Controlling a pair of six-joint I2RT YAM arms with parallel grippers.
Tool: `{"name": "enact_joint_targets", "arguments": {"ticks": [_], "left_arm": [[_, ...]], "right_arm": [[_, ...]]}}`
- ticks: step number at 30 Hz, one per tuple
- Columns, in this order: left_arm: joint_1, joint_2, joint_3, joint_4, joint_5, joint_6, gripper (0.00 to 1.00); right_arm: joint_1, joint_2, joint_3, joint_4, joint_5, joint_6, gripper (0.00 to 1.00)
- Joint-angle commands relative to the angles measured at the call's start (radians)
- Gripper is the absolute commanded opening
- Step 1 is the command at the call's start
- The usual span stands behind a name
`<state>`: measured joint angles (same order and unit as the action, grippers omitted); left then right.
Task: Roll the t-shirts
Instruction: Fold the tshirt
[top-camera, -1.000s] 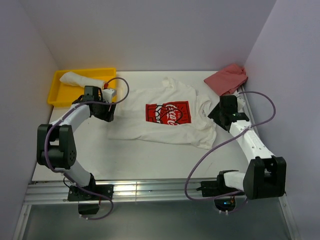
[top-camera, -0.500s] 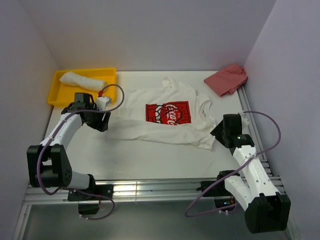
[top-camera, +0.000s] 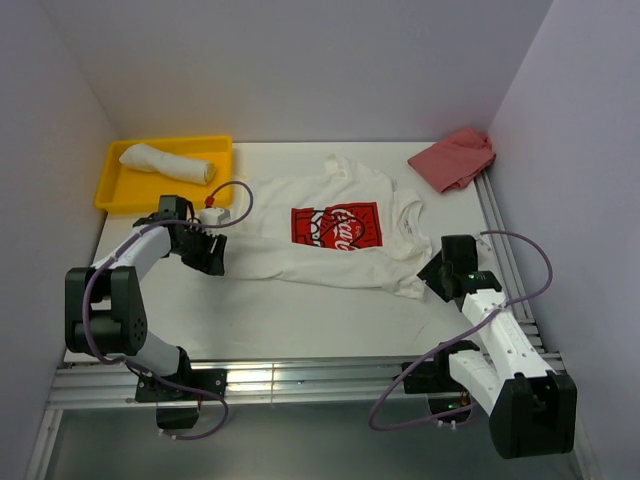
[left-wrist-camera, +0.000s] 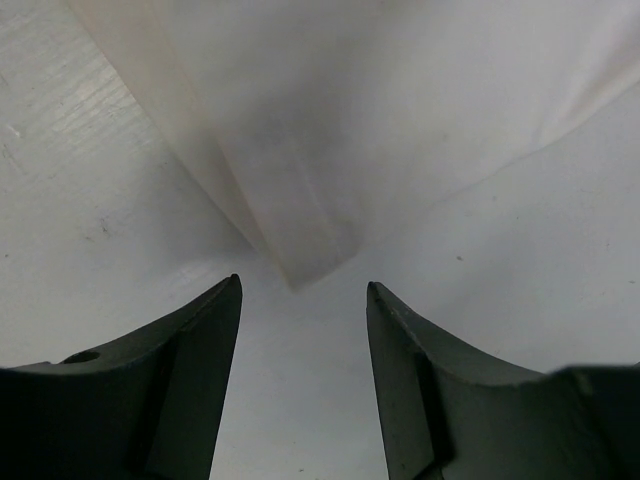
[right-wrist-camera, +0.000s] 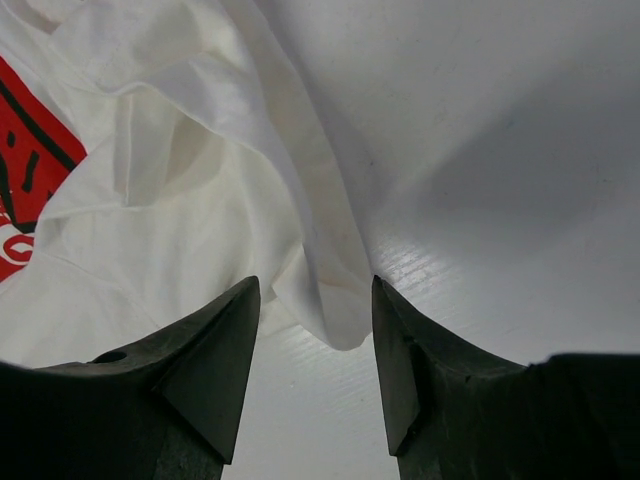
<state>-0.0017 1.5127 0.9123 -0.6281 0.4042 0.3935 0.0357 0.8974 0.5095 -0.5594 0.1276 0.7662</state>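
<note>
- The white table fills the middle of the top view, with grey walls on its left, far and right sides.
- The flat t-shirt lies spread in the centre of the table. Its neck end points right and its hem end points left, and its fabric is slightly rumpled along the near edge.
- The left arm reaches from its base at the near left towards the shirt's near-left corner. The right arm reaches from the near right towards the shirt's near-right corner.
- The yellow tray sits at the far left corner of the table, close to the flat shirt.
- A pink cloth lies bunched at the far right corner, against the right wall.
- A rolled t-shirt, also white, lies across the tray.
- The red print shows face up on the chest of the flat shirt.
- The left gripper sits low over the table with its two dark fingers spread apart and nothing between them. A pointed corner of the shirt lies just ahead of the gap.
- The right gripper is likewise spread wide and clamps nothing. A folded corner of the shirt lies on the table in the gap between its fingertips, and part of the red print shows at the left edge of that view.
</note>
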Motion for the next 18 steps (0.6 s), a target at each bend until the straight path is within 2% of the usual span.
{"name": "enact_joint_targets", "arguments": {"ticks": [1,6,11,14,17,18], "left_arm": [[-0.001,0.015,-0.009,0.039,0.045,-0.018,0.58],[-0.001,0.030,-0.015,0.056,0.054,-0.027,0.51],[-0.004,0.047,-0.018,0.065,0.059,-0.030,0.40],[-0.004,0.052,-0.020,0.070,0.061,-0.028,0.29],[-0.004,0.053,-0.023,0.073,0.058,-0.028,0.16],[-0.004,0.050,-0.023,0.071,0.056,-0.025,0.08]], "right_arm": [[-0.003,0.014,-0.009,0.046,-0.006,0.007,0.54],[-0.003,0.003,-0.026,0.058,-0.029,0.016,0.48],[-0.003,0.008,-0.014,0.041,-0.019,0.012,0.26],[-0.003,0.023,0.024,0.015,-0.003,-0.008,0.16],[-0.003,0.046,0.087,-0.023,0.015,-0.054,0.11],[-0.006,0.054,0.105,-0.036,0.021,-0.068,0.11]]}}
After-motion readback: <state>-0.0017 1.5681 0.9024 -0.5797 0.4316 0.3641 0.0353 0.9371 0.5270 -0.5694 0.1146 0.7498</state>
